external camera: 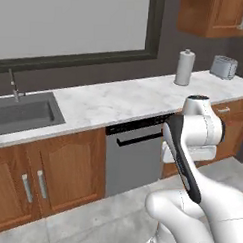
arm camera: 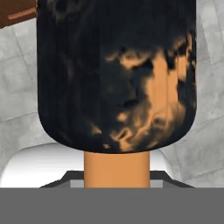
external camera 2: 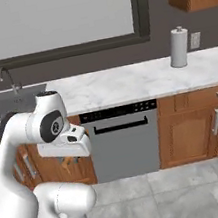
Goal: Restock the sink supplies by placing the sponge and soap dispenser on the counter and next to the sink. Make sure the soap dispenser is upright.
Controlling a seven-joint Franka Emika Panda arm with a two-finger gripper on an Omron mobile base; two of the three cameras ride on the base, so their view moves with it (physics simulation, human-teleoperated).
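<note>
In the hand view we see the soap dispenser (arm camera: 116,74) very close to the camera: a squat black bottle mottled with orange-tan patches, with a plain orange-tan neck pointing toward the bottom of the picture. It sits right in front of the hand, above grey floor tiles. The fingertips are hidden behind it, so we cannot tell how wide the pincer stands or whether it truly grips the bottle. In the right base view, a small orange bit shows under the hand of the arm (external camera 2: 59,132), low in front of the cabinets.

The counter (external camera: 119,101) is one long white marble slab with grey veins, resting on brown wooden cabinets. One dark grey sink (external camera: 23,114) is recessed at its left end, with one slim dark faucet (external camera: 14,86) behind it. One silver dishwasher (external camera: 134,156) with a dark control strip sits under the middle of the counter. One white paper towel roll (external camera: 185,67) stands upright farther right, and one silver toaster (external camera: 224,67) sits beyond it. One large window with a dark frame (external camera: 155,25) spans the wall above.
</note>
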